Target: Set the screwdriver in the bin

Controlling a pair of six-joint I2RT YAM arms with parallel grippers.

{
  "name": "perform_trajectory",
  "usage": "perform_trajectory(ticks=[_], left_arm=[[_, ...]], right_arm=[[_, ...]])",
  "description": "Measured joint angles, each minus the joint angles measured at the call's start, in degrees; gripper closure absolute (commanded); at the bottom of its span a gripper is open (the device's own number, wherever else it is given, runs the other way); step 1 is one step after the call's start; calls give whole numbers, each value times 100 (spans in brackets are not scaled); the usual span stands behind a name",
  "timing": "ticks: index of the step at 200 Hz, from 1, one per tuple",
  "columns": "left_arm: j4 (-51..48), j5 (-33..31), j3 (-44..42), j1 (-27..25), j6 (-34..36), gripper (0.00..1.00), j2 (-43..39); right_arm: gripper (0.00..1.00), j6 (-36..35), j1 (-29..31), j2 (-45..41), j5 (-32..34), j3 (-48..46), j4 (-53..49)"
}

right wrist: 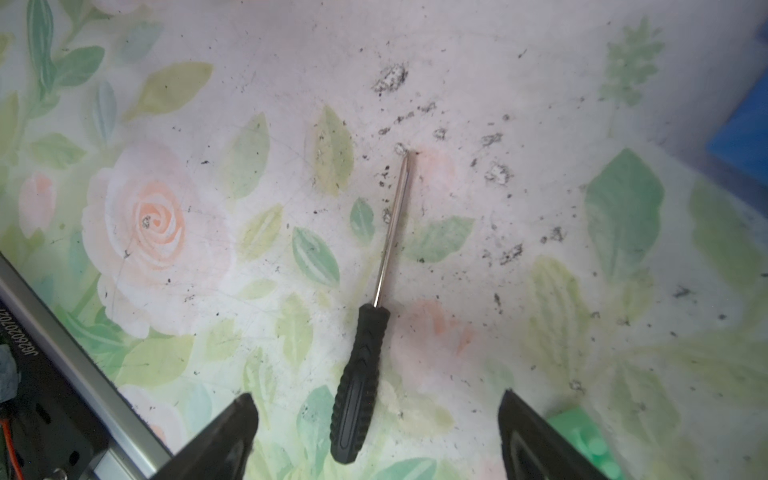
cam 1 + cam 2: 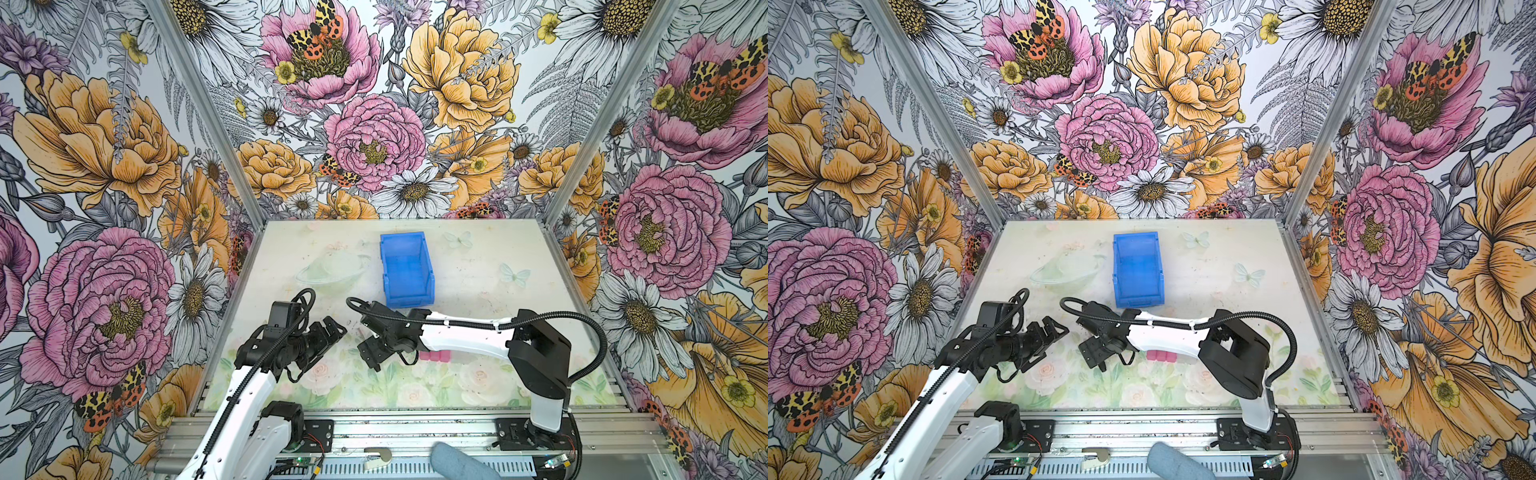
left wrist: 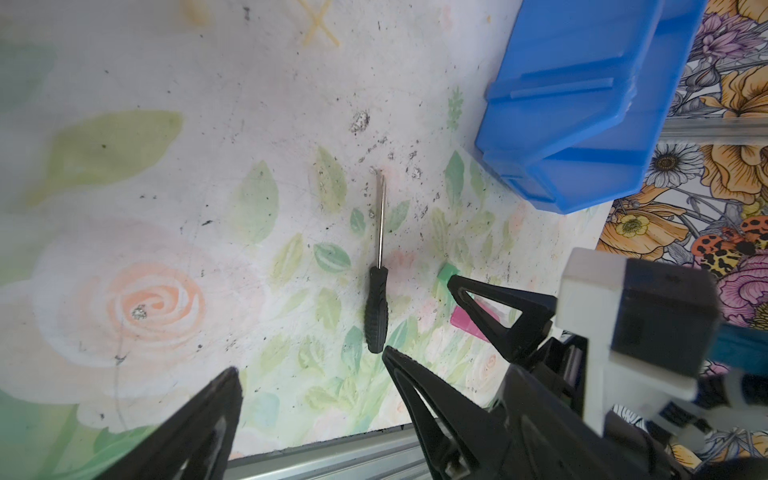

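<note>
The screwdriver [image 1: 365, 353] lies flat on the bench [image 2: 478, 266], in the middle of its front half, with the handle toward the front edge. In both top views the right arm hides it. The right tool [image 1: 376, 397] is released, its jaws spread either side of the black handle without touching it. The left tool [image 2: 334, 328], likewise released, hovers just beside. The bin [image 2: 409, 297] stands apart, nearer the back edge.
</note>
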Motion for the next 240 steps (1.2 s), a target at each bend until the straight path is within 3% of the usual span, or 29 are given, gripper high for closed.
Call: perform_trajectory(ticks=[76, 118, 149, 240], left_arm=[[-61, -297, -94, 332, -190, 2, -520], [-94, -319, -192, 332, -273, 1, -573], [-94, -319, -192, 332, -275, 1, -573], [-94, -404, -192, 326, -278, 1, -595]], right_arm=[[29, 136, 22, 393, -44, -26, 20], [48, 219, 39, 474, -61, -26, 92], [53, 264, 72, 503, -57, -26, 155], [80, 295, 85, 503, 157, -125, 315]])
